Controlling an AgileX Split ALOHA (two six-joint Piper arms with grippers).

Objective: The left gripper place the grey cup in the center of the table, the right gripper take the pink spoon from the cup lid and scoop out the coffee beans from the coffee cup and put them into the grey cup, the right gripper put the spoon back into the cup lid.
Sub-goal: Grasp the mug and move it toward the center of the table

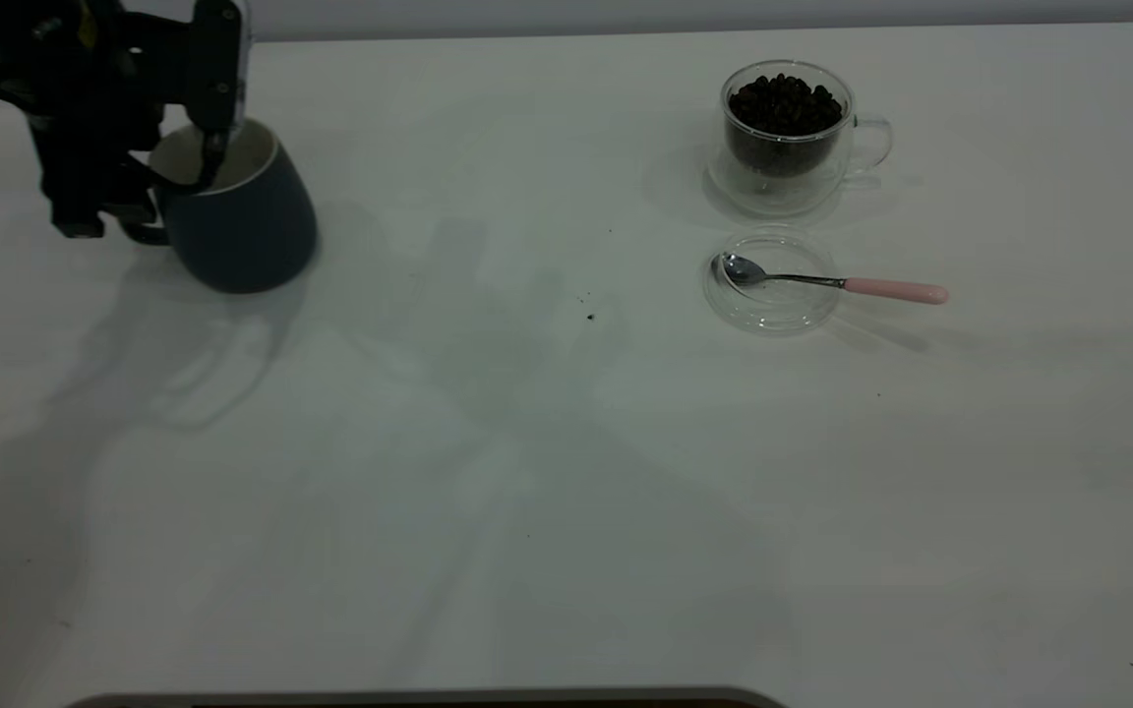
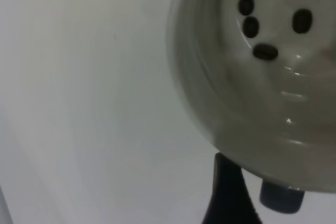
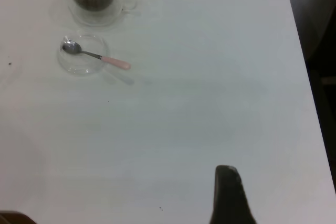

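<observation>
While the left gripper point(image 1: 208, 157) is at the mug's handle near the desk's far left corner, its fingers outside the white wall, note that the mug tilts, so it looks lifted or dragged rather than set flat. The left wrist view shows a few beans point(image 2: 265, 52) already lying inside the mug.

The desk point(image 1: 566, 492) centre lies to the right of the mug and a little nearer the front edge; that direction is what your coming move turns on. The path there looks free apart from dark specks.

Toward the far right of the desk: glass cup point(image 1: 788, 133) heaped with coffee beans point(image 1: 785, 106), handle toward the right edge. Just in front of it sits the lid point(image 1: 773, 280), apart from the cup. Spoon point(image 1: 827, 282) lies with its bowl in the lid; its long axis runs along the desk's width, pink handle overhanging the rim toward the right edge.

Right gripper point(image 3: 228, 195): only one dark finger shows in its wrist view, near the front right, well apart from the spoon. You cannot tell how far its fingers are open. It is the nearer arm to the spoon handle.
</observation>
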